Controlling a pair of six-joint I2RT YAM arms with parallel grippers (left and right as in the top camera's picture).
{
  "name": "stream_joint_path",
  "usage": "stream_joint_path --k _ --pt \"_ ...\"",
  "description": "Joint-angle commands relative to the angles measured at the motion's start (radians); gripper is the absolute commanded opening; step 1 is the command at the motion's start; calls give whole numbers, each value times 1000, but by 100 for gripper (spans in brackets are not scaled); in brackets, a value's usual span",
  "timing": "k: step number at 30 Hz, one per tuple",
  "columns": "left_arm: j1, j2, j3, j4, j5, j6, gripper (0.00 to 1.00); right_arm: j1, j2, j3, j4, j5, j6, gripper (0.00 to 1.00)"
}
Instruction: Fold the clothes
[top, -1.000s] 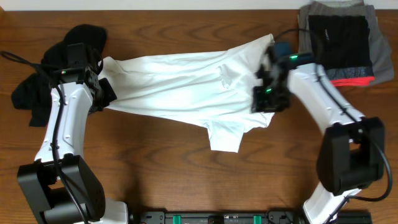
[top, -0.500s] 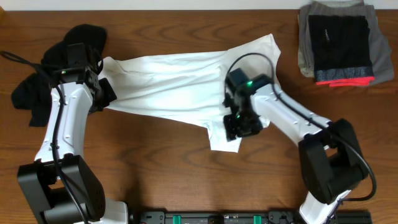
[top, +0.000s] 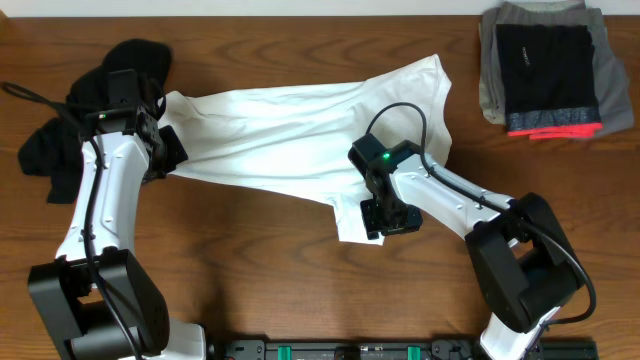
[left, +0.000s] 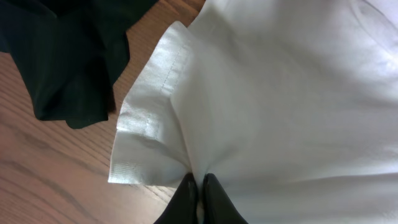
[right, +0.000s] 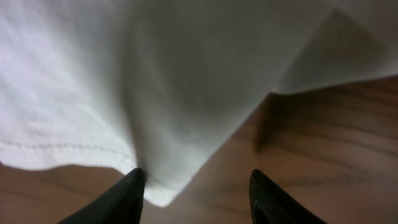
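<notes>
Right gripper (right: 196, 186) is at the near flap of the white T-shirt (top: 290, 140), jaws apart astride its hemmed corner, nothing gripped. I'd go lower and take both plies before closing. Left gripper (left: 199, 186) is at the shirt's left end, jaws clamped on fabric by the sleeve. The shirt lies rumpled across the worktop (top: 250, 270). Black garment (top: 45, 160) is just left of the shirt, folded stack (top: 545, 70) off its far right corner.

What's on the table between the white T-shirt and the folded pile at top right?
Nothing: in the overhead view, only bare table separates the white T-shirt from the folded pile.
</notes>
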Motion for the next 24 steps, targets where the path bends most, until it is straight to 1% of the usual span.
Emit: stream_joint_path --k 1,5,7,9,10,11,12,18,24 --pt "6 7 -1 -4 -23 -6 6 9 -20 -19 26 -34 27 51" --pt "6 7 -1 -4 -23 -6 6 9 -20 -29 61 -72 18 42" --pt "6 7 -1 -4 -22 -6 6 9 -20 -29 72 -84 12 34" --pt "6 7 -1 -4 -23 -6 6 9 -20 -29 76 -87 13 21" --pt "6 7 -1 -4 -23 -6 6 8 -20 -29 75 -86 12 11" --pt "6 7 -1 -4 -23 -6 6 6 -20 -28 74 -86 13 4" --pt "6 7 -1 -4 -23 -6 6 1 -20 -28 71 -86 13 1" --pt "6 7 -1 -5 -23 -6 6 -46 -64 -5 -6 -87 7 1" --pt "6 7 -1 -4 -23 -6 6 -51 -209 21 -83 -91 -25 1"
